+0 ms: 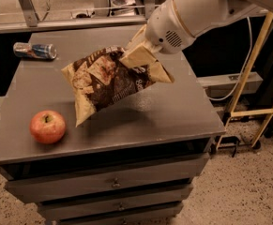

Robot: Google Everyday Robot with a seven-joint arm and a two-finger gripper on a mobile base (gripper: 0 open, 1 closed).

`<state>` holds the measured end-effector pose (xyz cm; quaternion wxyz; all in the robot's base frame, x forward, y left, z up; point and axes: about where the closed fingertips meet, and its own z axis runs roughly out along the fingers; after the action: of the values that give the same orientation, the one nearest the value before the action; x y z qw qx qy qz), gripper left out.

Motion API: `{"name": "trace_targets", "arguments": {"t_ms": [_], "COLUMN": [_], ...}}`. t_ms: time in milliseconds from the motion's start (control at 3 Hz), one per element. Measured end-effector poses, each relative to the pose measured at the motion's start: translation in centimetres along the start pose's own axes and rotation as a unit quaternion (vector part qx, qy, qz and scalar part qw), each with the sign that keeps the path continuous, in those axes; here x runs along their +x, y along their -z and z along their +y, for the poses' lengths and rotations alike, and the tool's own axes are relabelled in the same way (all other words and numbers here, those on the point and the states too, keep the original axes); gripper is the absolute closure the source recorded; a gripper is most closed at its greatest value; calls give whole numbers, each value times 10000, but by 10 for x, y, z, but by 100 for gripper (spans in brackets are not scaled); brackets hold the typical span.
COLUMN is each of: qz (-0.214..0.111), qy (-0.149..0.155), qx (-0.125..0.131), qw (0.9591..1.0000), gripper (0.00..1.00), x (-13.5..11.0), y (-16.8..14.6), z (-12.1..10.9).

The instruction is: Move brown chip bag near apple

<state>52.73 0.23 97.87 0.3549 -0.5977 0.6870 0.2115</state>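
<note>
Tabletop contents begin at the far left with a small blue-silver can [34, 50] lying on its side near the back corner of the grey cabinet top [173, 111], well apart from everything else. In front of it, near the front-left edge, sits the apple [48, 126], upright and untouched.

To the right of the apple hangs the brown chip bag [110, 81], clear of the surface with its shadow on the top beneath it. Its long axis runs on a slant. The lower corner points down and left toward the apple and ends near it without touching. The upper end rises to the right into the gripper [137, 59].

The gripper is clamped on that upper right end of the bag, tan fingers [143, 55] pinching the crinkled foil. The white arm [192, 13] reaches in from the upper right.

So the apple lies down and to the left of the gripper, along the line the bag already points. Judging from this, what remains is a short descent, perhaps a slight drift left. The drooping corner would likely land first, just beside the fruit, and it could nudge the apple.
</note>
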Motion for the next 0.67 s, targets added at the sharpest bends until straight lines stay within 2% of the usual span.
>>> {"name": "trace_targets", "arguments": {"t_ms": [333, 667], "qz": [73, 148], "qy": [67, 120], "qx": [-87, -125], "qw": [9999, 9997], "gripper": [84, 60], "x": [6, 15], "y": [-8, -18], "z": [10, 19]}}
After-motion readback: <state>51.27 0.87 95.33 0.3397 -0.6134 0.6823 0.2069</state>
